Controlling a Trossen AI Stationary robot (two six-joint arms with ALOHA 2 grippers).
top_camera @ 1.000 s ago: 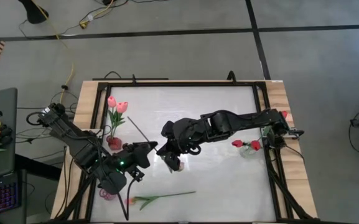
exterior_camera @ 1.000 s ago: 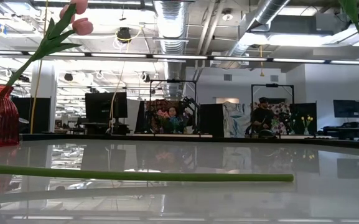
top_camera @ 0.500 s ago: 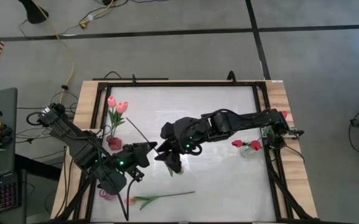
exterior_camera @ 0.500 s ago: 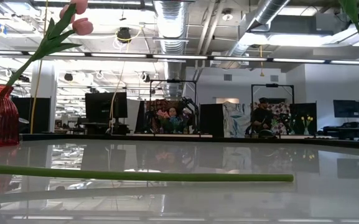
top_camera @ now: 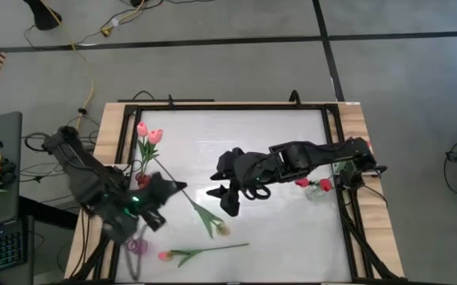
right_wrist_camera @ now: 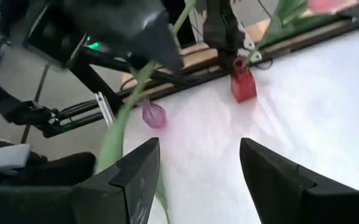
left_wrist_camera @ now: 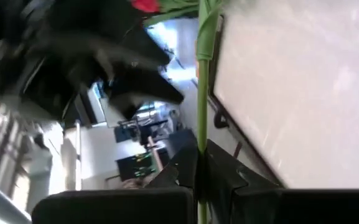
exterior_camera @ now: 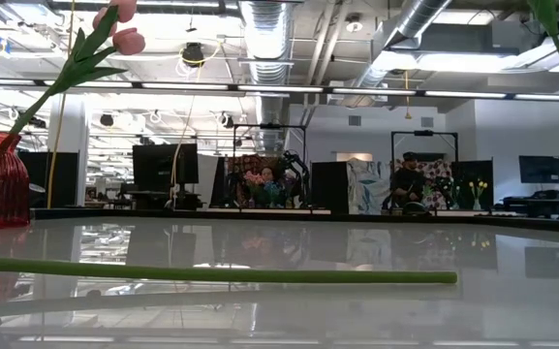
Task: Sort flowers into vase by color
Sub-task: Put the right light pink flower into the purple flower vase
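My left gripper (top_camera: 174,189) is shut on the thin green stem of a tulip (top_camera: 204,215). The tulip's pale bud (top_camera: 223,229) points toward the near edge. My right gripper (top_camera: 230,199) stands open just right of that flower, with nothing between its fingers (right_wrist_camera: 135,171). A red vase (top_camera: 145,181) at the left holds two pink tulips (top_camera: 149,134). A clear vase (top_camera: 317,191) at the right holds red ones. Another tulip (top_camera: 204,252) lies flat on the table near the front, and its stem (exterior_camera: 211,274) shows in the low view. My left gripper pinches the tulip's stem (left_wrist_camera: 201,155) between its two fingers, well away from the bud. The fingers come from the table's left. The stem runs on past them toward the leaf and bud, slanting toward the near edge; whether the bud rests on the table, I cannot tell.
A small purple vase (top_camera: 137,247) stands near the front left corner, beside my left arm. The table's black frame (top_camera: 347,214) runs along its edges. White tabletop (top_camera: 244,134) lies open between the vases toward the far edge.
My right gripper has opened and let go of the tulip's bud end. My left gripper has shut on the stem and shifted slightly left. The tulip's bud end has swung toward the near edge.
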